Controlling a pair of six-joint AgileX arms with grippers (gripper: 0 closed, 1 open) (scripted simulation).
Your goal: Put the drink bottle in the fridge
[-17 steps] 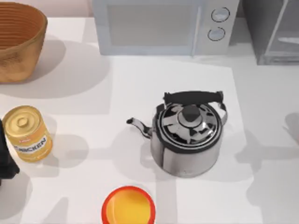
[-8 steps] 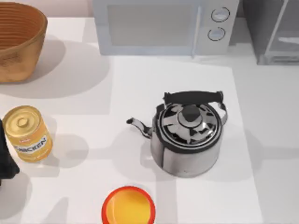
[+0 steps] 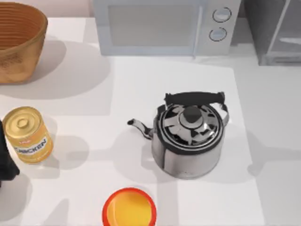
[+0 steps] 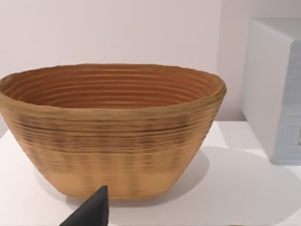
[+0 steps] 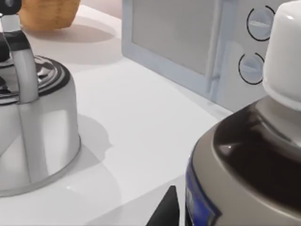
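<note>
Since a second ago, the grey shadow on the right side of the worktop has changed shape, now reaching in as a narrow band just right of the kettle. Everything standing on the worktop has kept its place.

The drink bottle looms close in the right wrist view. It has a dark brown shoulder, a white cap and a strip of blue label, and it is upright or nearly so. A dark tip of the right pincer shows just beside the label. I cannot tell whether this pincer is clamped on the bottle or merely beside it. Beyond the bottle in that view stand the microwave with its two round dials, the kettle at the side, and the basket farther off.

From above, the fridge sits in the far right corner, just beside the microwave, which fills the middle of the back edge. The kettle stands in the middle of the worktop, its spout pointing left and its black handle towards the back. A yellow cup with a red rim is at the near edge. A yellow can marked CHICKEN is on the left, with a black object touching or just beside it at the left edge. The woven basket fills the far left corner.

The left pincer shows as a dark tip facing the basket. I cannot tell its state either.
</note>
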